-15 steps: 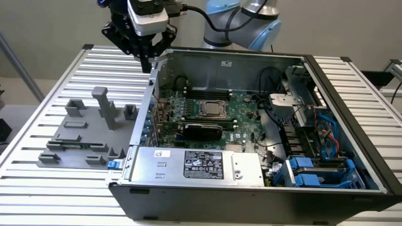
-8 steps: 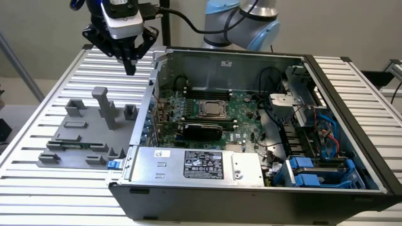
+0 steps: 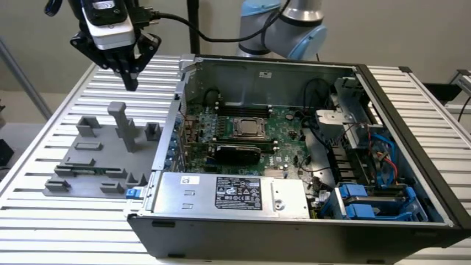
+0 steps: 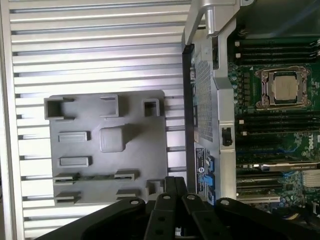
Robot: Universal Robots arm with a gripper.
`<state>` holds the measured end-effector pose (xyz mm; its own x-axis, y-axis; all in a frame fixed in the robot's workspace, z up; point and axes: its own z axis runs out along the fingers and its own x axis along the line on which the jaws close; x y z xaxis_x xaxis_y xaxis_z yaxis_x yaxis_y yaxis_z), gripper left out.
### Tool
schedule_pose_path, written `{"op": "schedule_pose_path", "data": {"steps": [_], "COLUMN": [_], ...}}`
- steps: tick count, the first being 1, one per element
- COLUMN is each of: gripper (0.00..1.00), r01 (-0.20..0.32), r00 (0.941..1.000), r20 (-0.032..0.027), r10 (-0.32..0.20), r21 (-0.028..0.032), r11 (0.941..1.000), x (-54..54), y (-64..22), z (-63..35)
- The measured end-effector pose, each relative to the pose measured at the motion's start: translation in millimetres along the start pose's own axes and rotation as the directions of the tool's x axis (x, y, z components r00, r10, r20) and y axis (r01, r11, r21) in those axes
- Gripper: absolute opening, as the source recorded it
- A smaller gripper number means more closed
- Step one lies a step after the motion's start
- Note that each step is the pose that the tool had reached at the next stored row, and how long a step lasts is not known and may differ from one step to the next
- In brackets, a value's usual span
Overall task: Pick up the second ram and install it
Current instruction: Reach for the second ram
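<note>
Fingers: the fingers (image 3: 129,73) are drawn together into one narrow tip. Nothing is between them and they touch nothing.
Gripper: the gripper (image 3: 132,83) hangs in the upper left of the exterior view. It points down and is clear above the slatted table (image 3: 44,221) and the gray fixture plate (image 3: 103,141).
Second ram: the second ram (image 3: 94,169) stands on edge in a slot of the fixture plate, in the lower left of the exterior view. Small gray blocks flank it, and it is well apart from the gripper. In the wrist view it is a thin dark strip (image 4: 97,177).
Hard to make out: only the stick's thin green edge shows, and its chips cannot be told. The arm (image 3: 294,25) is cut off at the top edge of the frame. In the wrist view the gripper (image 4: 174,185) overlaps the fixture's near edge.
In the way: a tall gray post (image 3: 122,124) rises from the fixture between gripper and stick.
Around: an open computer case (image 3: 294,237) fills the centre and right. Inside are the motherboard (image 3: 283,157), processor (image 3: 250,128), black memory slots (image 3: 239,110), power supply (image 3: 228,193) and blue drive caddies (image 3: 364,203).
</note>
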<state>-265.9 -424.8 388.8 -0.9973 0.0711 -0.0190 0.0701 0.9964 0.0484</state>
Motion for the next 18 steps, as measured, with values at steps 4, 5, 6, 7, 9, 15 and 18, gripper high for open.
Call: {"op": "schedule_pose_path", "data": {"steps": [4, 5, 6, 7, 9, 15, 18], "gripper": [0.11, 0.11, 0.11, 0.11, 0.11, 0.11, 0.11], "r01": [0.000, 0.000, 0.000, 0.000, 0.000, 0.000, 0.000], "r00": [1.0000, 1.0000, 1.0000, 1.0000, 1.0000, 1.0000, 1.0000], "r20": [0.0000, 0.0000, 0.0001, 0.0000, -0.0001, 0.0000, 0.0001], "r10": [0.000, 0.000, 0.000, 0.000, 0.000, 0.000, 0.000], "r21": [0.0001, 0.0002, 0.0001, 0.0001, 0.0003, 0.0009, 0.0014], "r11": [1.0000, 1.0000, 1.0000, 1.0000, 1.0000, 1.0000, 1.0000], "x": [18.1, 22.6, 27.1, 31.6, 40.6, 68.1, 81.8], "y": [-3.3, -4.0, -4.6, -5.3, -6.5, -9.8, -11.2], "z": [2.1, 3.0, 4.1, 5.3, 7.6, 15.9, 20.1]}}
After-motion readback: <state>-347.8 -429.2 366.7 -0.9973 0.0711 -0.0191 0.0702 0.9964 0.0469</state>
